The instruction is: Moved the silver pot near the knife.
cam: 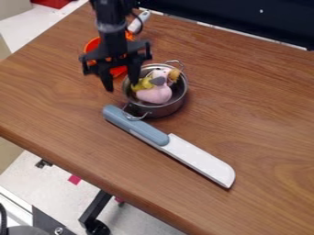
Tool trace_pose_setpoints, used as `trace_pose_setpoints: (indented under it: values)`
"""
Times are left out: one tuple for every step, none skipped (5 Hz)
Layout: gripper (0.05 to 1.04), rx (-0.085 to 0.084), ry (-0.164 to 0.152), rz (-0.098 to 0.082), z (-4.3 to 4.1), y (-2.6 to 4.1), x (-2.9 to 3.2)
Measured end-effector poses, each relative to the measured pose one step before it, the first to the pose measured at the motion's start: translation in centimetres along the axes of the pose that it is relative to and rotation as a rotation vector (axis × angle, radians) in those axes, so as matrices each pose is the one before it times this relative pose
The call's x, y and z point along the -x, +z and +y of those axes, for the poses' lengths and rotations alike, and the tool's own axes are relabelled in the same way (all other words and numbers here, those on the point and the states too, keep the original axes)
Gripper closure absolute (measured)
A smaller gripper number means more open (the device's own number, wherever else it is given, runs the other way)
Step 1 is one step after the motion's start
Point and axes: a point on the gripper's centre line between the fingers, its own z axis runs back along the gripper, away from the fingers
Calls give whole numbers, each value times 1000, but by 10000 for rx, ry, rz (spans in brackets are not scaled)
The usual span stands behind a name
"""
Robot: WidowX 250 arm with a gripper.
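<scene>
Pot (160, 110) in silver metal stands upright on the wooden bench (257, 114), mostly to the right of the tool (121, 86) and a little lower in the view. The tool hangs with its two fingers apart: one overlaps the pot's near-left rim, the other is outside it, just beside; whether either touches metal I cannot tell. A pink toy bird (154, 94) sits inside the pot. Just below lies the knife (199, 160), the pot's lower wire handle overlapping its blue-grey grip. Something orange (92, 45) shows behind the tool.
</scene>
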Motion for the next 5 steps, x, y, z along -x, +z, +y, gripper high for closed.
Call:
trace_pose_setpoints:
  values:
    - [102, -455, -120, 27, -41, 588, -68]
    - [85, -85, 425, 153, -751, 1494, -369]
    - [85, 63, -619, -354, -1836, 573, 741]
    - [85, 792, -1603, -519, -3394, 1957, -212]
    - [85, 405, -1273, -576, -2767, -225, -154]
